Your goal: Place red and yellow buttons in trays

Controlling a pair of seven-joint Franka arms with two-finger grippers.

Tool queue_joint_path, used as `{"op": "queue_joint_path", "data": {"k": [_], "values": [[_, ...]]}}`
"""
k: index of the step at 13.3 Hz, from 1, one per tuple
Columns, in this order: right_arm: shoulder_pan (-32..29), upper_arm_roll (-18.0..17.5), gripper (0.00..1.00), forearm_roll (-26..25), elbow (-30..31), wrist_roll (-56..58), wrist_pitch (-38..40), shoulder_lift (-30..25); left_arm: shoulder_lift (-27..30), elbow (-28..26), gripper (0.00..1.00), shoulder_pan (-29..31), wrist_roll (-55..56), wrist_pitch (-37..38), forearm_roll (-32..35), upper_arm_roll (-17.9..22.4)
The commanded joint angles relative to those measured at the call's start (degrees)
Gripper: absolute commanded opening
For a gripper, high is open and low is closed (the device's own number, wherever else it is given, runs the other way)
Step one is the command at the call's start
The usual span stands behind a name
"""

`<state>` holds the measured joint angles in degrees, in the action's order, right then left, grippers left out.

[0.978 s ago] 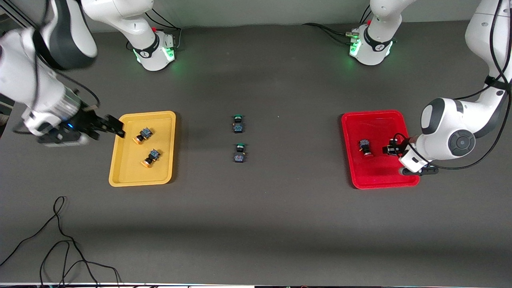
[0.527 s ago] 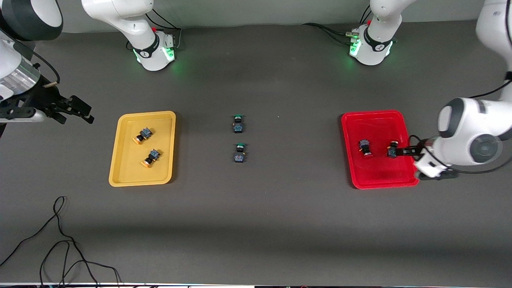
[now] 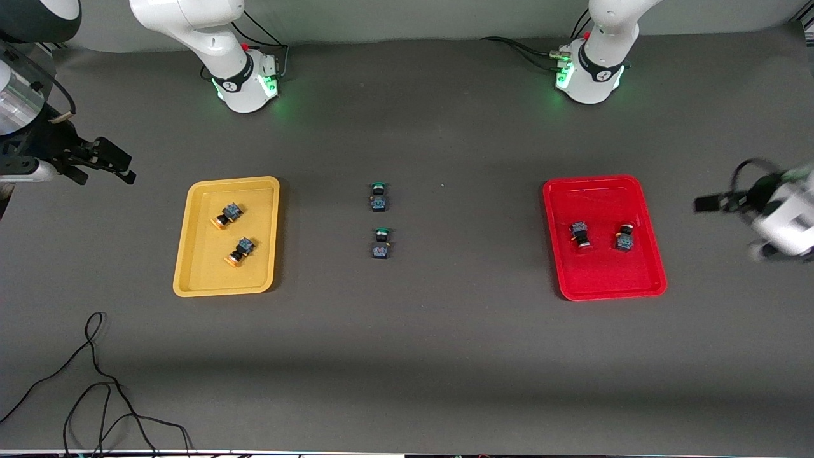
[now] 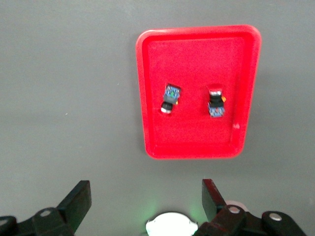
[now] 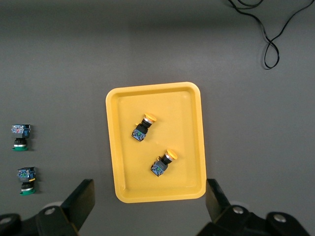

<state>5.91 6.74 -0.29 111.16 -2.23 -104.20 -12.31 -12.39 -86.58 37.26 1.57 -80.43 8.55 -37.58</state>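
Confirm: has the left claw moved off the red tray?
Yes. The left claw, open, has pulled clear of the red tray, toward the table's left-arm end.

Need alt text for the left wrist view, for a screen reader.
Seen from above, a red tray on a dark grey table holds two red buttons lying side by side, apart from each other. The open left gripper hangs over bare table beside the tray, holding nothing.

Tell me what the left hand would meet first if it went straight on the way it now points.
Probably the red tray. The left hand, fingers spread wide and empty, looks down at the tray and the two red buttons in it. It may well land on bare table short of the rim; depth is unclear.
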Motion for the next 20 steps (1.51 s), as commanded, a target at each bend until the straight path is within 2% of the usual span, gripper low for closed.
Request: {"op": "queue_joint_path", "data": {"k": [1, 2, 4, 5, 10, 13, 20], "values": [[0.1, -1.0, 1.0, -0.4, -4.2, 0.7, 1.6, 3.5, 6.0, -0.5, 1.0, 0.7, -4.0, 2.1, -2.6, 0.6], [0.2, -1.7, 1.0, -0.4, -4.8, 0.8, 2.4, 3.6, 7.3, -0.3, 1.0, -1.9, -4.1, 2.6, -2.7, 2.3], [0.3, -1.7, 1.0, -0.4, -4.8, 0.8, 4.3, 3.6, 11.1, -0.7, 1.0, -17.1, -4.3, 1.8, -3.4, 16.2], [0.4, -1.7, 1.0, -0.4, -4.7, 0.8, 4.3, 3.8, 11.7, -0.8, 1.0, -22.2, -4.5, 1.5, -4.2, 20.4], [0.7, -2.4, 1.0, -1.1, -5.5, 0.8, 5.4, 4.0, 13.2, -3.7, 1.0, -36.4, -4.3, -2.9, -7.7, 34.0], [0.7, -2.4, 1.0, -1.0, -5.4, 0.7, 5.4, 4.2, 13.5, -5.1, 1.0, -40.7, -3.6, -4.7, -7.7, 37.8], [0.9, -2.4, 1.0, -0.6, -7.0, 0.8, 6.4, 4.4, 13.3, -4.6, 1.0, -40.6, -3.6, -4.1, -8.0, 38.3]]}}
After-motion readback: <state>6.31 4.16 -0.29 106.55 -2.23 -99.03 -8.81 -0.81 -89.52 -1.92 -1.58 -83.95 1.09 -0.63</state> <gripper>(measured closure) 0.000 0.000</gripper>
